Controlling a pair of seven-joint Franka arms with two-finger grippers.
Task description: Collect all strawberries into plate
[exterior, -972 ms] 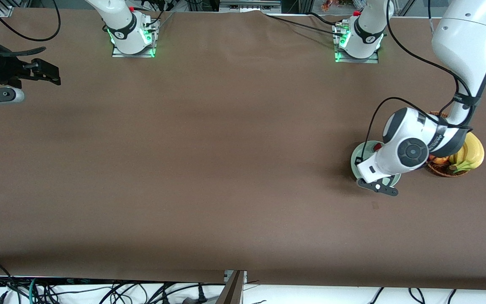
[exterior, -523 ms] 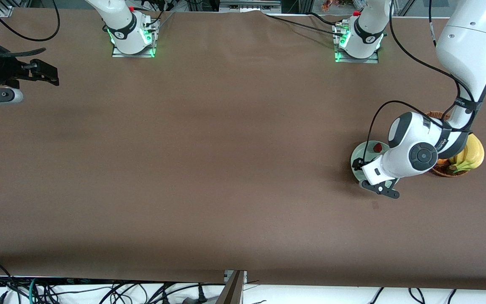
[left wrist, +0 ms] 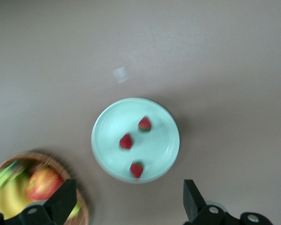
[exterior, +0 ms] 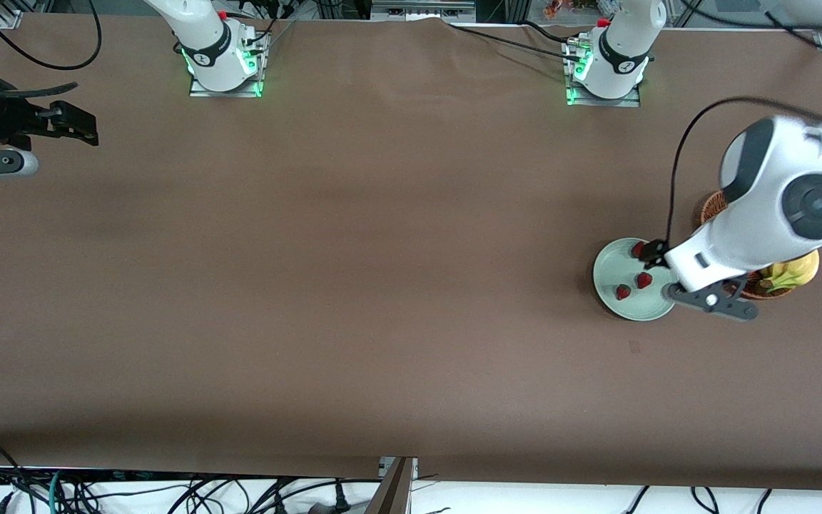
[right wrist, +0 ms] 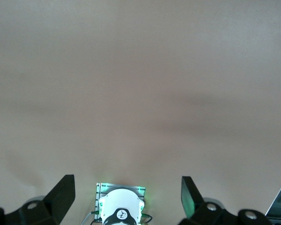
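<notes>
Left end effector (left wrist: 126, 206) has risen, empty, above strawberries (left wrist: 126, 141) on plate (left wrist: 107, 126).

From my station, I see the left claw (left wrist: 126, 206) spread wide and held up over the gap between the plate (exterior: 607, 275) and the basket (exterior: 712, 208), at the left arm's end of the worktop (exterior: 382, 285). All three strawberries (exterior: 643, 280) lie in the plate, which sits just beside the basket, toward the right arm's end from it. The right claw (right wrist: 126, 204) waits, fingers apart, over bare worktop at the right arm's end, well apart from everything else.
</notes>
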